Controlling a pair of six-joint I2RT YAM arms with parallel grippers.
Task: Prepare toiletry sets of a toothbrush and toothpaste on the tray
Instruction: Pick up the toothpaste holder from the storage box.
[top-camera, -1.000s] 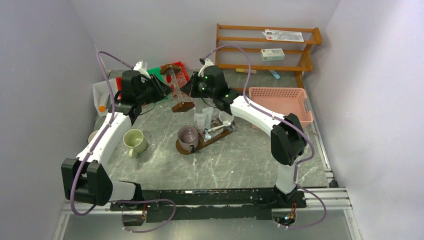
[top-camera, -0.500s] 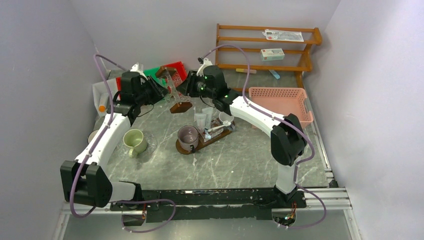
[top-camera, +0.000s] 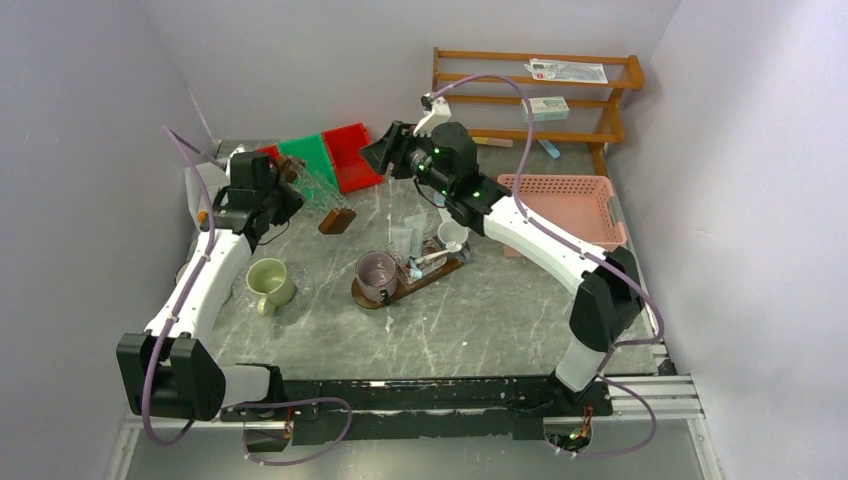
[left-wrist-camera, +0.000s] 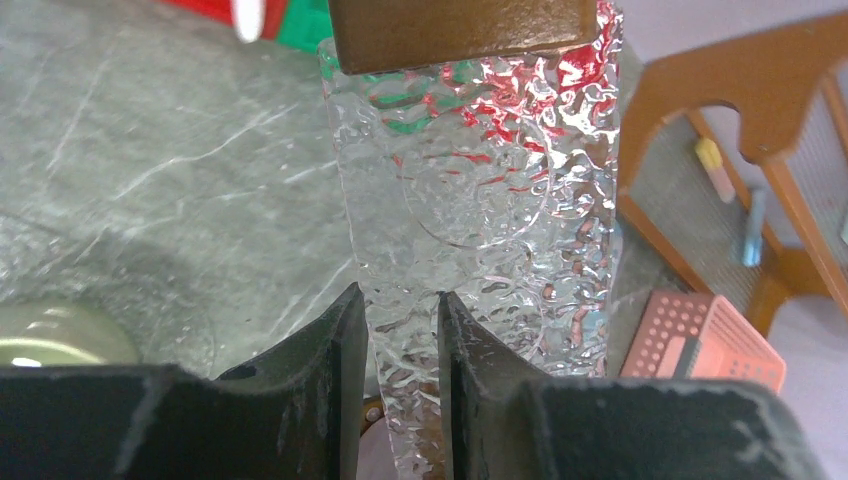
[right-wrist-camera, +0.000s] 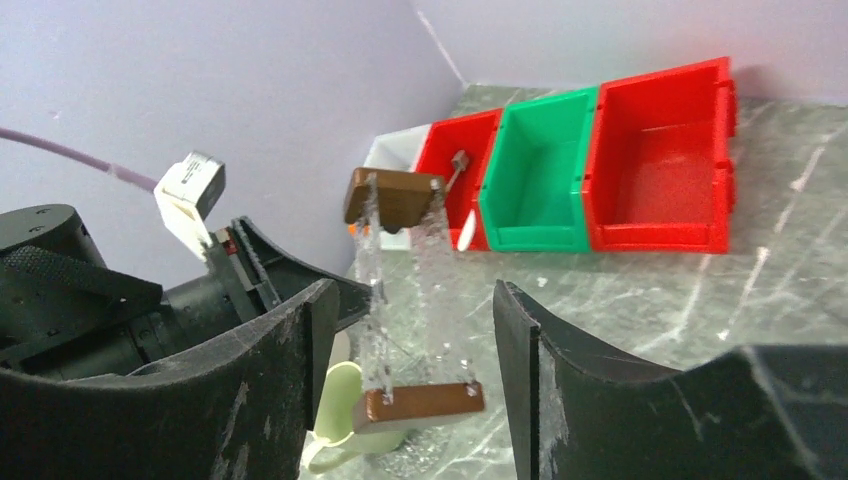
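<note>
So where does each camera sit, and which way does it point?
Top external: above and behind, looking down on the table; left arm, right arm show.
Left wrist: on the left arm, facing the clear stand the left tool pinches.
Right wrist: on the right arm, facing the coloured bins through the open right tool.
Shared: all show that stand.

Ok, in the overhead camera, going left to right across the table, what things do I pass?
Pale green ceramic mug → dark brown oval wooden tray → pink perforated plastic basket.
</note>
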